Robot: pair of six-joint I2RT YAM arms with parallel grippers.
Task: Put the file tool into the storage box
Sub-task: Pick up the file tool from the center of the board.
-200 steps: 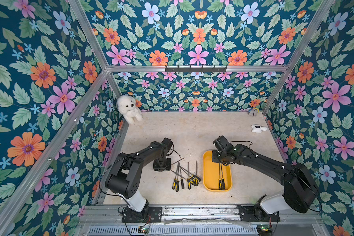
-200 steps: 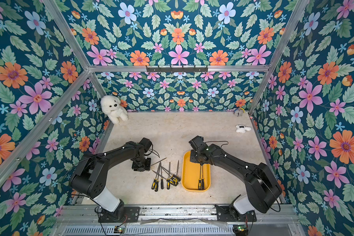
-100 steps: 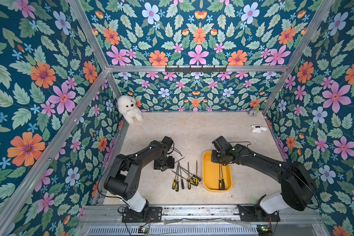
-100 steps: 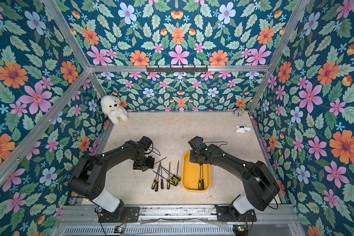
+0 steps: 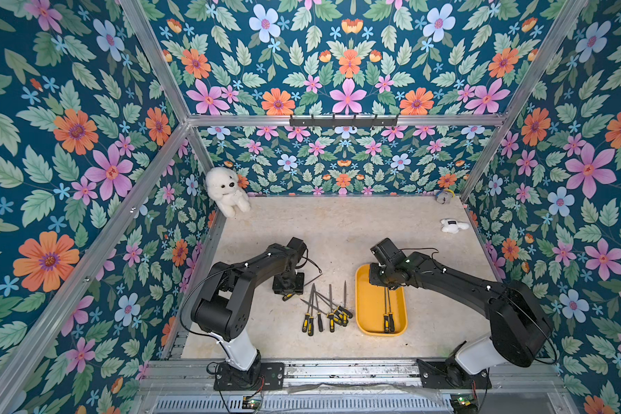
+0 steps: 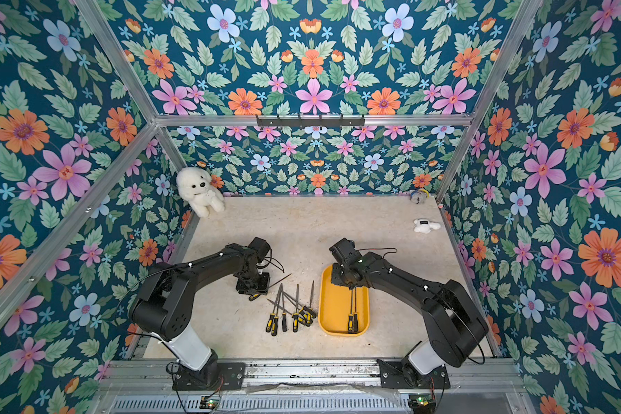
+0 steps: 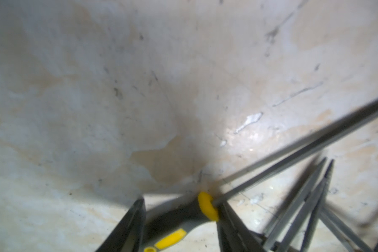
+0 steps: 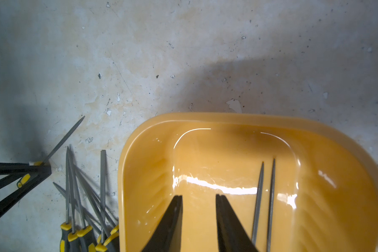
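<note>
The file tool [image 7: 177,218], with a black and yellow handle, lies on the floor between my left gripper's [image 7: 181,203] fingers, which are open around the handle. Its grey blade [image 5: 312,279] sticks out toward the storage box. In both top views the left gripper [image 5: 288,286] [image 6: 252,285] is low, left of a pile of several loose files [image 5: 323,308]. The yellow storage box [image 5: 370,304] [image 8: 205,116] holds two files [image 8: 258,200]. My right gripper [image 8: 199,196] hovers open and empty over the box's far end [image 5: 386,283].
A white plush dog [image 5: 226,191] sits in the back left corner. A small white toy [image 5: 452,225] and a small round object [image 5: 444,196] lie at the back right. Flowered walls close in the floor on three sides.
My left gripper widened and is still open round the file handle, staying in nearly the same spot. The right arm has hardly moved.
</note>
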